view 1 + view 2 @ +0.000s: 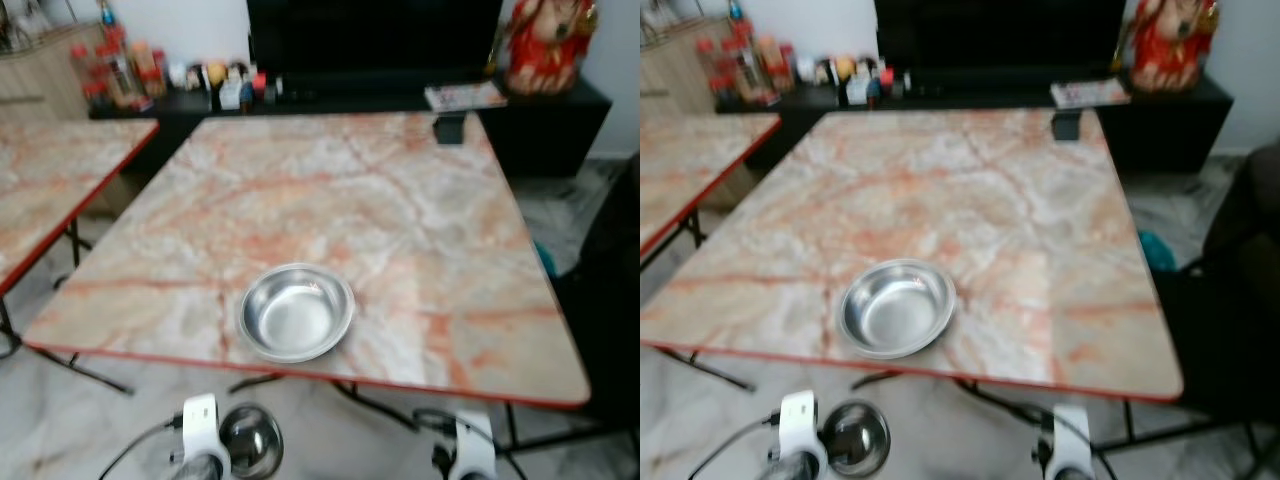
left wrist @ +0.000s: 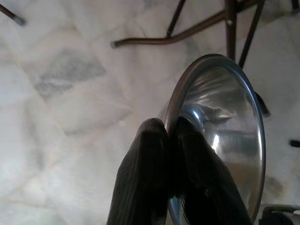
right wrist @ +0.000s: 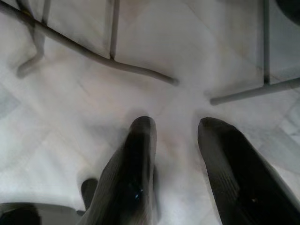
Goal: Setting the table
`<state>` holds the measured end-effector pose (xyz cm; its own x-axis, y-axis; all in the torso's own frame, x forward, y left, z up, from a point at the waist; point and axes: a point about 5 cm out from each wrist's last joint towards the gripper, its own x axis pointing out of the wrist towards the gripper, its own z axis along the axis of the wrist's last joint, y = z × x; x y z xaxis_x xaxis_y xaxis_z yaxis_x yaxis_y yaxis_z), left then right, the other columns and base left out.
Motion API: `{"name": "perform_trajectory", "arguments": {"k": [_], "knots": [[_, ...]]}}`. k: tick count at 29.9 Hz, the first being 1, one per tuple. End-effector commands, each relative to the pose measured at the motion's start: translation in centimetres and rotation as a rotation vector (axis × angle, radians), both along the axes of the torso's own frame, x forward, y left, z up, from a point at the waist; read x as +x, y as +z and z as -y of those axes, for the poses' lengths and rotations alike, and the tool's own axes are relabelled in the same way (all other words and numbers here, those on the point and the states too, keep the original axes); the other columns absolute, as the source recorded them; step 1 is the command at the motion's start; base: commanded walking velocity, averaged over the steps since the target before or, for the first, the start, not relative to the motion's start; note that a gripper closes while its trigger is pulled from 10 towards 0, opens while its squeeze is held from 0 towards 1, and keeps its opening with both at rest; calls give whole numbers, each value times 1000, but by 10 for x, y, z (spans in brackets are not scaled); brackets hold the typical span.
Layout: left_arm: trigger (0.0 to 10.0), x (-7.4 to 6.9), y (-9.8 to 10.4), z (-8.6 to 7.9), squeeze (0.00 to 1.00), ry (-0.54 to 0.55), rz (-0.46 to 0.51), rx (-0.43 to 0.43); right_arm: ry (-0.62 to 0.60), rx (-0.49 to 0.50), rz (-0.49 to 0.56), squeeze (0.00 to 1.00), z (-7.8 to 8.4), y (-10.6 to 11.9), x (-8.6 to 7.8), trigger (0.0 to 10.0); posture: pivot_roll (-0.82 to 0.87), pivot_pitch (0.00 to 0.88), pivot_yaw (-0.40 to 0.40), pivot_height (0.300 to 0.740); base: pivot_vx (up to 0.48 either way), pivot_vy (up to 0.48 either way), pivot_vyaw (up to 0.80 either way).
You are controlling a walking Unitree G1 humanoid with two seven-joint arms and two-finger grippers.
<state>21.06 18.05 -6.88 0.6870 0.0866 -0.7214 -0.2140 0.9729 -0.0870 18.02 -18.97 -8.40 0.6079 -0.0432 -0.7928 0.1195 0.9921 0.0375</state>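
Note:
A steel bowl (image 1: pixel 297 311) rests upright on the marble-patterned table (image 1: pixel 400 200), close to its near red edge. A second steel bowl (image 1: pixel 250 438) hangs below the table edge, over the floor, at my left arm. In the left wrist view my left gripper (image 2: pixel 169 125) is shut on the rim of this second bowl (image 2: pixel 225 126), one finger inside and one outside. My right gripper (image 3: pixel 176 124) points down at the floor, open, with nothing between its fingers (image 3: pixel 136 154).
A second marble table (image 1: pixel 50 180) stands to the left. Behind the table a dark low cabinet (image 1: pixel 540 110) carries bottles (image 1: pixel 120 70), small items and a red figure (image 1: pixel 548 40). A small black object (image 1: pixel 449 128) sits at the table's far edge. Metal table legs (image 3: pixel 93 54) cross the tiled floor.

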Motion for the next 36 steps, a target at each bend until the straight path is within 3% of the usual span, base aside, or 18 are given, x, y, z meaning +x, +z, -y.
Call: {"name": "perform_trajectory", "arguments": {"k": [1,14,19,21,22,25,26,28,29,32,33,36], "knots": [[10000,-3,-1,-7,0,13,-7,13,9,22,-12,0,-8,-2,-2,10000,-208,0,68,740,0,0,0],[10000,-11,-4,-12,0,42,-6,26,21,26,-15,0,-9,-3,-4,10000,-196,0,60,740,0,0,0],[10000,-15,6,-47,0,221,64,220,28,29,-17,0,-10,-3,-4,10000,-183,0,57,740,0,0,0],[10000,-15,10,-57,0,275,86,253,31,28,-16,0,-10,-3,-4,10000,-172,0,52,740,0,0,0],[10000,-16,18,-74,0,328,120,352,40,27,-17,0,-11,-3,-3,10000,-162,0,48,740,0,0,0],[10000,-17,26,-88,0,373,144,453,47,27,-18,0,-11,-3,-3,10000,-155,0,44,740,0,0,0],[10000,-16,35,-103,0,425,168,542,58,28,-18,0,-13,-2,-2,10000,-155,0,44,740,0,0,0],[10000,-13,46,-114,0,472,205,628,65,29,-16,0,-14,-2,0,10000,-139,0,35,740,0,0,0],[10000,-9,59,-126,0,512,236,721,71,31,-15,0,-15,-2,1,10000,-139,0,35,740,0,0,0],[10000,-2,79,-140,0,580,308,815,77,31,-14,0,-16,-1,1,10000,-127,0,29,740,0,0,0],[10000,5,102,-152,0,642,378,915,79,31,-12,0,-16,-1,2,10000,-124,0,26,740,0,0,0],[10000,19,141,-165,0,686,499,1058,81,30,-12,0,-16,-1,3,10000,-123,0,25,740,0,0,0]]}}
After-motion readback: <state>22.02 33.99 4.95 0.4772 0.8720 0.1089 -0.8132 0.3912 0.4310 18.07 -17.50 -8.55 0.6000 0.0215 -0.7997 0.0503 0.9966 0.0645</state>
